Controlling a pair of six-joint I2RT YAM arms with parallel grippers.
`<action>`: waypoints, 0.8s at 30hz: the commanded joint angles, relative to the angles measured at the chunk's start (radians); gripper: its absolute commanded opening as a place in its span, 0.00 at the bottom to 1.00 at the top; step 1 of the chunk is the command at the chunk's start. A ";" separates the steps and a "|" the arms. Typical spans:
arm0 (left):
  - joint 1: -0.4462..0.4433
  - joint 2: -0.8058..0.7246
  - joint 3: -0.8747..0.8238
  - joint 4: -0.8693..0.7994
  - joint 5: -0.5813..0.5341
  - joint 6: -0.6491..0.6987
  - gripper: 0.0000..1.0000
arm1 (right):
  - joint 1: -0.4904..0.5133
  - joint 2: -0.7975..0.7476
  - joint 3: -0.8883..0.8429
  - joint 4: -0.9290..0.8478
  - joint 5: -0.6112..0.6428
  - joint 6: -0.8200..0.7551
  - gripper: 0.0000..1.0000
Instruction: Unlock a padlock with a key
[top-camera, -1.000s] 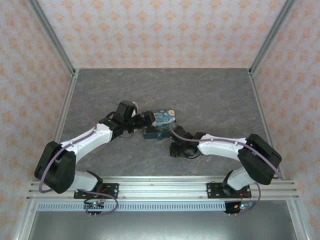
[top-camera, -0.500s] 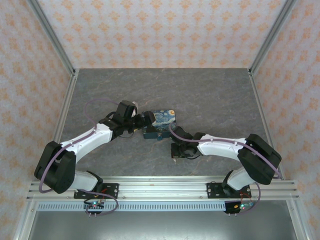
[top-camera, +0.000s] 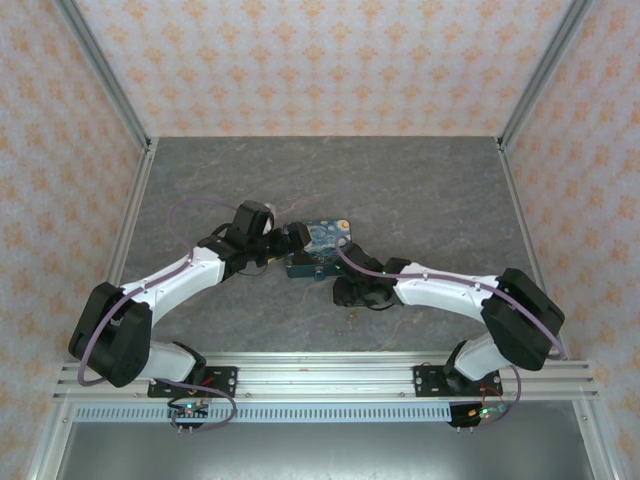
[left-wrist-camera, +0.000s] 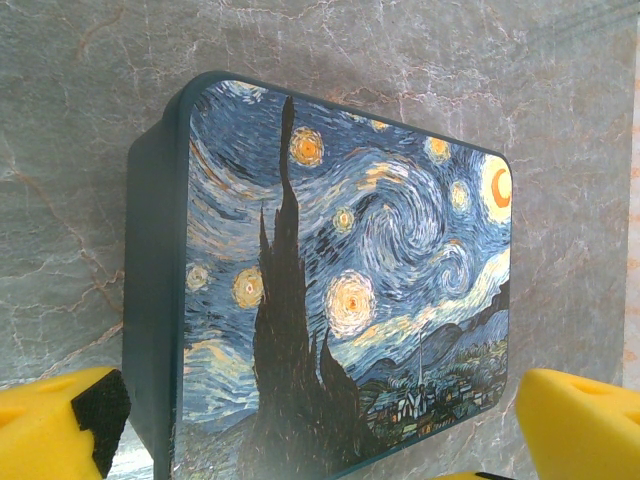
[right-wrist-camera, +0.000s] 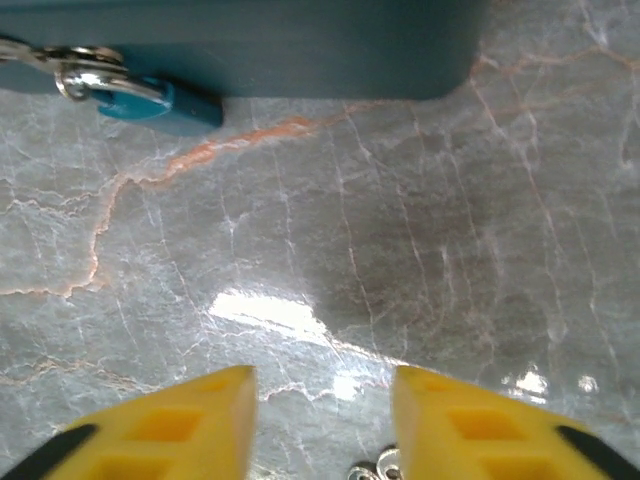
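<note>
The box (left-wrist-camera: 340, 280), a flat block printed with a starry-night painting, lies on the grey table (top-camera: 430, 200). My left gripper (left-wrist-camera: 320, 440) is open, one yellow finger on each side of the box's near end and close to its dark sides. From above, the left gripper (top-camera: 290, 243) sits at the left end of the box (top-camera: 322, 240). The padlock (right-wrist-camera: 160, 100), with a blue body and a silver shackle, hangs against the box's dark blue side (right-wrist-camera: 260, 40). My right gripper (right-wrist-camera: 320, 405) is open over bare table, short of the padlock.
A small bit of silver ring or chain (right-wrist-camera: 375, 468) shows at the bottom edge by the right gripper's fingers. Aluminium frame posts (top-camera: 135, 200) and patterned walls bound the table. Bare table lies behind and to the right of the box.
The right gripper shut and then opened again while shifting a little toward the padlock. The left arm and the padlock have stayed put.
</note>
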 joint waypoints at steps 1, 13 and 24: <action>-0.006 -0.016 0.008 0.002 -0.009 -0.006 1.00 | 0.008 -0.050 0.018 -0.116 0.032 0.034 0.50; -0.006 -0.017 0.000 0.020 -0.051 -0.045 1.00 | 0.092 -0.066 -0.003 -0.209 0.134 0.324 0.56; -0.004 -0.021 0.002 0.040 -0.058 -0.055 1.00 | 0.125 0.062 0.061 -0.203 0.184 0.489 0.55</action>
